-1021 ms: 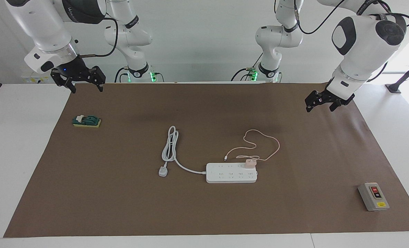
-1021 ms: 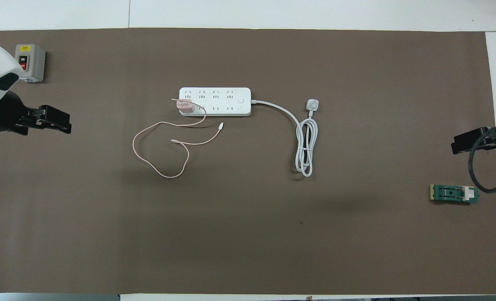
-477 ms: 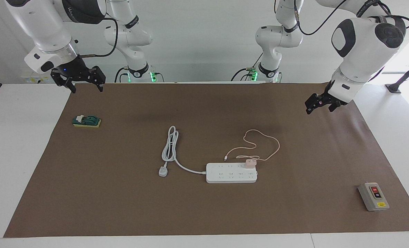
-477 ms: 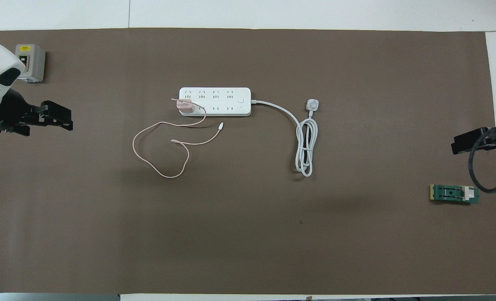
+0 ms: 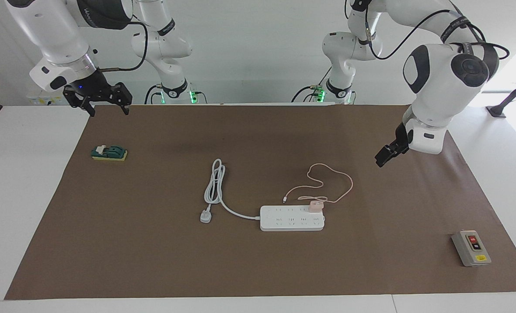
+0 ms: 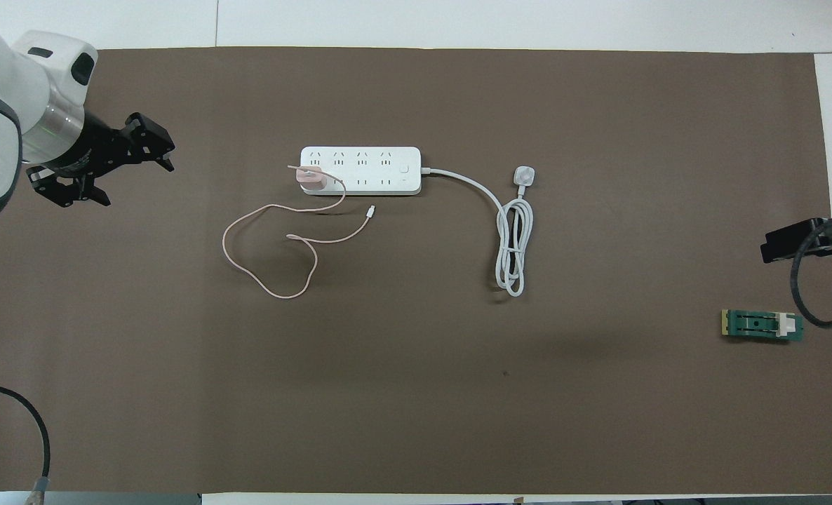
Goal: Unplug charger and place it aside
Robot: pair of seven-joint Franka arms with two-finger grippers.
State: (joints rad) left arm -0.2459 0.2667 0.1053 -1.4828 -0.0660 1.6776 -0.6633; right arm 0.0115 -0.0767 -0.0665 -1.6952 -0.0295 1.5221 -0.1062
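No writing can be read. The small pale pink cube charger (image 5: 315, 205) (image 6: 311, 178) sits plugged into the long white power strip (image 5: 292, 218) (image 6: 360, 170) mid-table, at the strip's end toward the left arm. The left claw (image 5: 383, 156) (image 6: 118, 160), fingers spread, hangs pointing down over bare brown table (image 5: 153, 243) (image 6: 416, 421) cover. The right claw (image 5: 98, 99) (image 6: 802, 240), also spread, waits over the table's right-arm end, above the green block (image 5: 109, 153) (image 6: 762, 325).

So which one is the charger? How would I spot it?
Find the long white power strip in the middle of the brown mat. The charger is the little pink cube plugged into the strip's end toward the left arm. Unlike the thick white cord nearby, its cable is thin and pink.
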